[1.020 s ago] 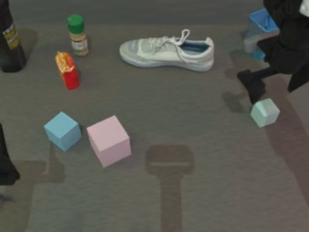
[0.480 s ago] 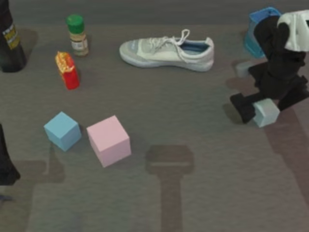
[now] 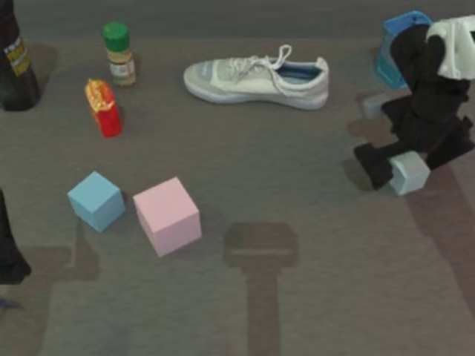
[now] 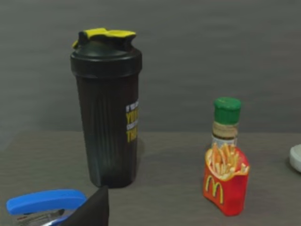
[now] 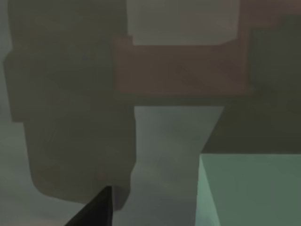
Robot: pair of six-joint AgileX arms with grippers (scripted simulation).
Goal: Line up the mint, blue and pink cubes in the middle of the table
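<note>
The small mint cube (image 3: 410, 175) rests on the table (image 3: 297, 185) at the right. My right gripper (image 3: 413, 160) is lowered over it and open, one dark finger on each side. In the right wrist view the mint cube (image 5: 249, 188) is close up, with a gap between it and the one finger (image 5: 96, 212) that shows. The light blue cube (image 3: 96, 200) and the larger pink cube (image 3: 167, 215) stand side by side at the left. My left gripper (image 3: 9, 259) is parked at the left edge, open and holding nothing.
A white shoe (image 3: 256, 76) lies at the back centre. A red fries box (image 3: 105, 108), a green-capped spice bottle (image 3: 119, 53) and a black shaker (image 3: 15, 59) stand back left. A bright blue cup (image 3: 397, 37) is behind the right arm. A blue stapler (image 4: 44, 201) lies near the left gripper.
The right gripper came down from behind the mint cube until its fingers straddled it. Over the last half second it has barely moved. The cubes stayed put.
</note>
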